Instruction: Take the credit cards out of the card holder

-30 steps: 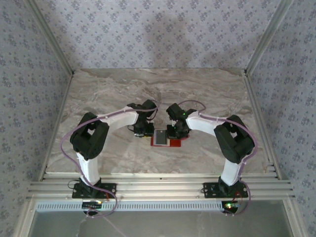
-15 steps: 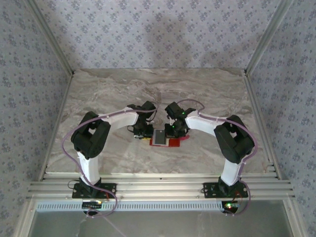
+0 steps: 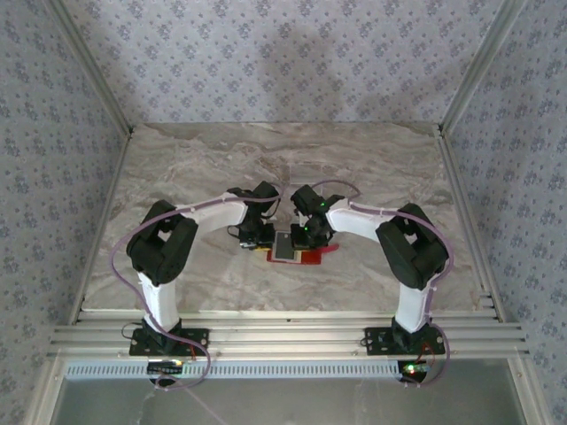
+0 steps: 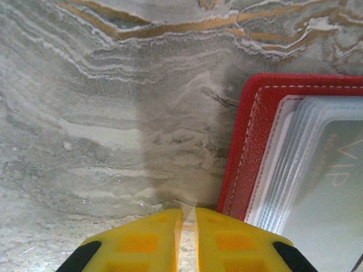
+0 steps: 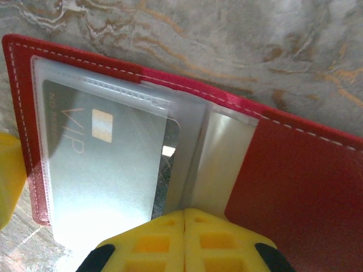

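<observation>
The red card holder [image 3: 312,257] lies open on the marble between both grippers. Its left half carries clear sleeves with a grey credit card [image 5: 96,164] marked VIP with a gold chip. In the left wrist view the card holder [image 4: 244,147] and the sleeved card [image 4: 334,187] sit to the right of my left gripper [image 4: 188,214], whose jaws stand nearly together by the wallet's edge; a faint pale sliver shows at their tips. My right gripper [image 5: 184,212] is shut, its tips resting at the fold of the clear sleeves in the middle of the card holder [image 5: 300,181].
The marble table [image 3: 195,168] stretches out behind and to both sides of the arms. Patterned walls and metal rails [image 3: 283,332] frame it. One yellow finger [image 5: 8,175] of the left gripper lies at the wallet's left edge in the right wrist view.
The right gripper has moved left, further over the open wallet. The wallet and its grey card have shifted slightly left. The left arm has hardly moved.
</observation>
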{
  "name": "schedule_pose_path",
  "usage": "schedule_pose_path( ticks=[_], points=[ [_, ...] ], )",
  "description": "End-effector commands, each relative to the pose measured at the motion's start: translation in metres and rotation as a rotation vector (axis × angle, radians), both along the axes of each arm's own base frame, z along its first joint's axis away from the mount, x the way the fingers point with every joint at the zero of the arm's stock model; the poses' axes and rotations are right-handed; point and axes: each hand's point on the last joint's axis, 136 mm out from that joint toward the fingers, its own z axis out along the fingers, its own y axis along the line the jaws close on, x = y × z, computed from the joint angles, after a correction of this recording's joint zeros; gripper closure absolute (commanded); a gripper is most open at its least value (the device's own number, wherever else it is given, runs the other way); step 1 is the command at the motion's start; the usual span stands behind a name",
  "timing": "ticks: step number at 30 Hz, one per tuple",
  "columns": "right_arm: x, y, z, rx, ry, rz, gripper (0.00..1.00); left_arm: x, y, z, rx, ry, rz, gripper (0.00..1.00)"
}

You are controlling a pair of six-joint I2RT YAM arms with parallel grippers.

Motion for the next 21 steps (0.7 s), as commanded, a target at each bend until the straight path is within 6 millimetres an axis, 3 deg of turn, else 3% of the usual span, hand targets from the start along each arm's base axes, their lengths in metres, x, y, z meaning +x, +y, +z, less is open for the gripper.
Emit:
schedule_pose_path(
  ticks=[1,8,14,21],
  points=[
    [-0.005,0.017,0.007,0.038,0.013,0.032,0.92,-0.024,-0.001,-0.006,-0.020,0.065,-0.036,0.84],
    [-0.011,0.014,0.009,0.025,0.017,0.038,0.91,-0.036,0.014,-0.002,0.001,0.061,-0.018,0.84],
    [-0.007,0.001,0.022,0.001,-0.015,0.011,0.88,-0.029,0.024,0.015,0.006,0.014,0.013,0.83],
    [0.002,-0.009,0.040,0.044,-0.050,-0.038,0.82,-0.010,0.007,0.047,-0.079,-0.051,0.022,0.82]
  ],
)
